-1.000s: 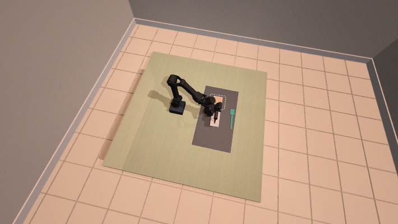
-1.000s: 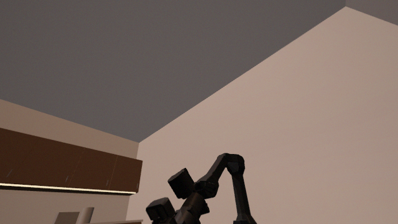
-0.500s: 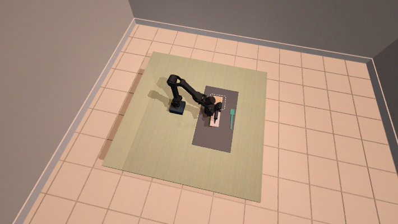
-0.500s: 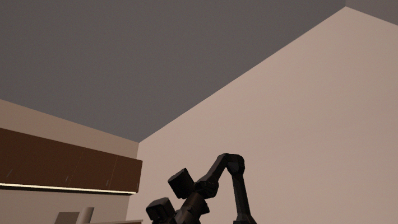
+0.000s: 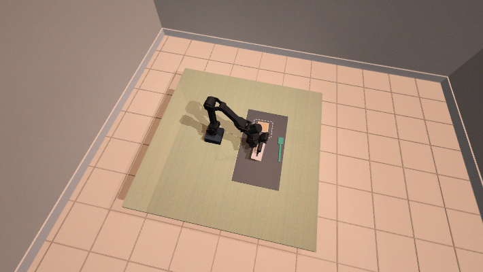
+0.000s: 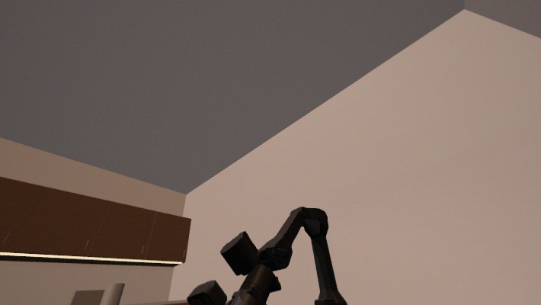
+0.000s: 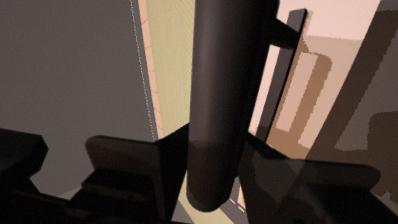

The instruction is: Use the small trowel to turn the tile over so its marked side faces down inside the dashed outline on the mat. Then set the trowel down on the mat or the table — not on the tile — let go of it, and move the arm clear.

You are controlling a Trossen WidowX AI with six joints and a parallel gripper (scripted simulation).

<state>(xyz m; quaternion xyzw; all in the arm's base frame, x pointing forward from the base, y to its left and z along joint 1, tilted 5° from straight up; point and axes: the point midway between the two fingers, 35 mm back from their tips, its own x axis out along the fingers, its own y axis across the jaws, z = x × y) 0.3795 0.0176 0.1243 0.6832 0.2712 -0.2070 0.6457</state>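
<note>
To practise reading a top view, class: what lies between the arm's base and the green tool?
The top view shows part of the dark mat and the pale piece on it, with the arm reaching over.

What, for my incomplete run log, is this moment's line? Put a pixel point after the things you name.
end effector (image 5: 260, 144) (image 7: 214, 126): shut on dark trowel (image 5: 257, 154) (image 7: 220, 75) | green tool (image 5: 280, 140): on mat (image 5: 255, 175) | trowel release: pending

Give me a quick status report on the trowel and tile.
End effector closed on black trowel. Pale tile beneath it, outside the dashed outline. Green spatula beside, not blocking.
</note>
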